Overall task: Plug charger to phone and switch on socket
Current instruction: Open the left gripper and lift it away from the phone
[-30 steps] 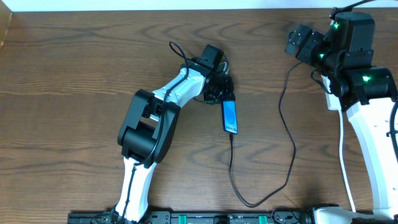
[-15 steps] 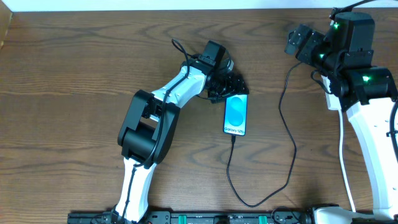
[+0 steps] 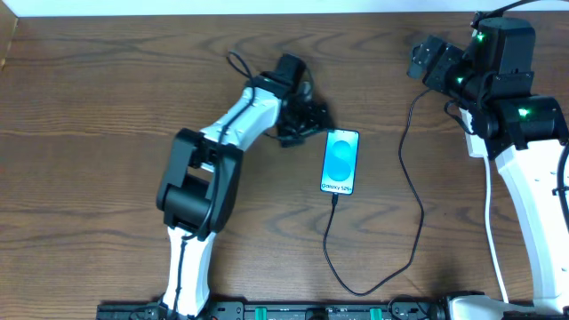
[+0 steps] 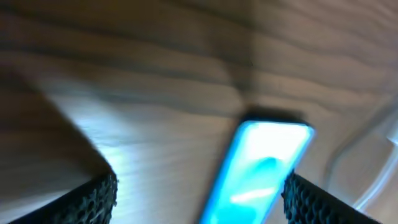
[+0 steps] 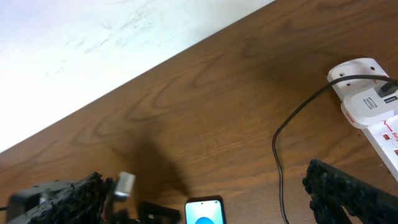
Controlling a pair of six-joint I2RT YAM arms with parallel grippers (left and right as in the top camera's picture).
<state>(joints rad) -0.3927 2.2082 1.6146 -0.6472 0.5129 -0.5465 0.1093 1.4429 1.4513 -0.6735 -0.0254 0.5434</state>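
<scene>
Twice noting jaws spread wide. Seeing the left gripper (image 3: 313, 123) hovering just up-left of the phone (image 3: 340, 161), gaping broadly and gripping nothing. Finding the phone lying flat, screen up and glowing blue, apart from that gripper. Tracing the charger (image 3: 403, 169) from the phone's near end, plug tip meeting the port there, looping below the phone and climbing well to its right. Spotting the right gripper (image 3: 425, 60) far up-right of the phone, likewise gaping and empty. Catching the socket (image 5: 388, 134) well right of the phone, white and carrying red marks, switch position being unreadable.
</scene>
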